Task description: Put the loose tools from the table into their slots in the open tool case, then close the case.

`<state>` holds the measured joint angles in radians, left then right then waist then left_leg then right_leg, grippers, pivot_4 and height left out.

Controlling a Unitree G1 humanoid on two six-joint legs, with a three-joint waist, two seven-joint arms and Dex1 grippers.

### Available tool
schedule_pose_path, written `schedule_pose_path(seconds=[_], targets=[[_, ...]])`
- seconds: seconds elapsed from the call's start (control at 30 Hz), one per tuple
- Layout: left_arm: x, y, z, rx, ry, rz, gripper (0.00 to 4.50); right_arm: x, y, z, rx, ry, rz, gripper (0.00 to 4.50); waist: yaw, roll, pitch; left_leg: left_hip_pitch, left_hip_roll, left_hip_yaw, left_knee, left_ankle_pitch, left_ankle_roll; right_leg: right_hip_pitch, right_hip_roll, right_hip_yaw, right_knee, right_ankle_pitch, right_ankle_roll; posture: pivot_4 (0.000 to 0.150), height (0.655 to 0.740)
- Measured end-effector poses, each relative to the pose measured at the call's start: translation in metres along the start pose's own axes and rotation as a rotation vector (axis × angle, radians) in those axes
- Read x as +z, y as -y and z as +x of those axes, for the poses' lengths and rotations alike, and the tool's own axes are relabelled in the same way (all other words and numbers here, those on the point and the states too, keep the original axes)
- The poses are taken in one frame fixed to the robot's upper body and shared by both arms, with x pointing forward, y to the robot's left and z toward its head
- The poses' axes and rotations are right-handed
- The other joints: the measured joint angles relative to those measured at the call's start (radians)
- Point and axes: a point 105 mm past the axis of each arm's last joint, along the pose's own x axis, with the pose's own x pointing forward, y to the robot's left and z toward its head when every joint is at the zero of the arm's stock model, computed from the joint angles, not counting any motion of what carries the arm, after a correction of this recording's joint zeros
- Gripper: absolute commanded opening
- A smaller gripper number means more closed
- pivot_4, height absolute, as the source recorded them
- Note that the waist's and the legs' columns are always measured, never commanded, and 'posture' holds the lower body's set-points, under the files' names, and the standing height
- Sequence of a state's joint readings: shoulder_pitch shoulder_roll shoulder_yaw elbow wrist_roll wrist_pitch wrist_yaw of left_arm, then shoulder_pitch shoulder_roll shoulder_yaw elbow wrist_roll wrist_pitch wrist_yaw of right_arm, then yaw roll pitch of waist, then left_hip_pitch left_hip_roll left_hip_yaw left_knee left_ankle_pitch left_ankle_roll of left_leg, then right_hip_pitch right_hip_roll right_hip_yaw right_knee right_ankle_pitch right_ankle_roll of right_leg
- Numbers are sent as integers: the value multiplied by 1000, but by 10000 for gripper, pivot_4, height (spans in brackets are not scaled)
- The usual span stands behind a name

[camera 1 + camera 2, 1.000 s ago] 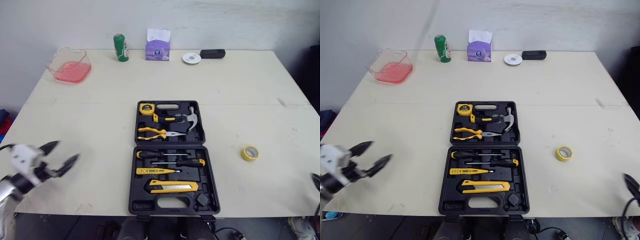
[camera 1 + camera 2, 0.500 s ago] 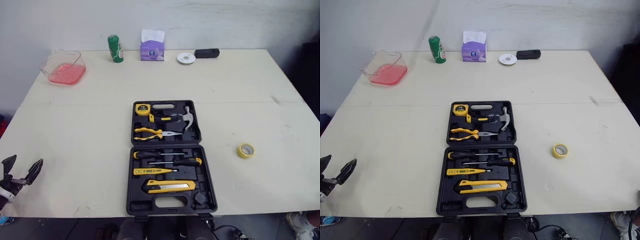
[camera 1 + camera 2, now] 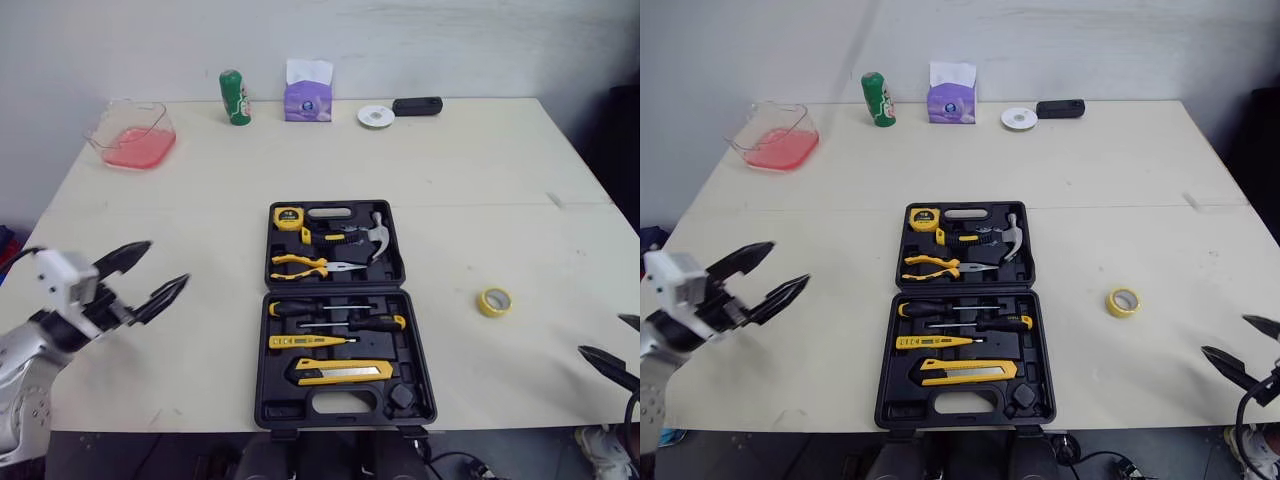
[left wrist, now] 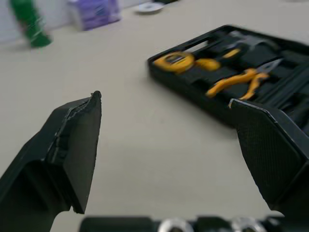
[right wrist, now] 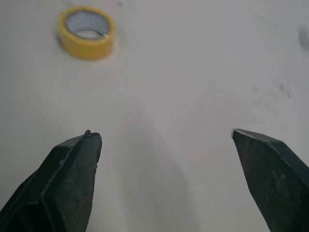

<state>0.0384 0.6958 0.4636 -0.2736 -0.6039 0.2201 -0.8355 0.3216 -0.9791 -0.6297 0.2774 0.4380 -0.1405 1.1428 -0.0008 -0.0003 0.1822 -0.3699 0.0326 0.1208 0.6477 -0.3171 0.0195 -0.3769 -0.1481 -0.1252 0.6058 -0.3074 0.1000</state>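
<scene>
The yellow tape roll (image 5: 87,32) lies loose on the table's (image 3: 450,170) right half, well apart from the open tool case (image 3: 285,410). The right gripper (image 5: 164,133), spread wide and empty at the front right corner, should straddle the roll's wall squarely (it could skid). The left gripper (image 3: 168,261) is likewise agape, holding nothing.

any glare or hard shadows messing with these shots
Left eye view: soft, even light over the table, no glare on the tool case. Right wrist view: the yellow tape roll throws only a faint shadow, no hard edges.
</scene>
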Motion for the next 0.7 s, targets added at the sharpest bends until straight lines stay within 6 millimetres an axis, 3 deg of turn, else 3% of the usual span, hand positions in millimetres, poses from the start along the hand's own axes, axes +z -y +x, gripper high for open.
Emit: schedule_pose_path(seconds=[0.23, 0.43, 0.57, 0.7], targets=[[21, 49, 45, -384, 59, 29, 44631, 60, -24, 18, 294, -87, -82, 45000, 4, 0, 3, -2, 0, 0, 1, 5, 0, -1, 2, -2, -1, -1, 0, 1500, 7400], [32, 76, 61, -545, 98, 56, 44631, 96, -43, 33, 455, -161, -84, 45000, 5, -2, 4, -2, 0, 0, 1, 5, 1, 0, 2, -2, -2, -1, 0, 1500, 7400], [42, 94, 69, -652, 120, 0, 44631, 107, -56, 44, 547, -234, -134, 45000, 5, -5, 7, -3, 0, -1, 2, 5, 1, -1, 2, -3, -2, -1, 0, 1500, 7400], [55, 115, 68, -789, 114, -121, 44631, 103, -63, 52, 599, -295, -137, 45000, 8, -6, 10, -5, -1, -2, 3, 5, 1, -1, 2, -3, -3, -1, 1, 1500, 7400]])
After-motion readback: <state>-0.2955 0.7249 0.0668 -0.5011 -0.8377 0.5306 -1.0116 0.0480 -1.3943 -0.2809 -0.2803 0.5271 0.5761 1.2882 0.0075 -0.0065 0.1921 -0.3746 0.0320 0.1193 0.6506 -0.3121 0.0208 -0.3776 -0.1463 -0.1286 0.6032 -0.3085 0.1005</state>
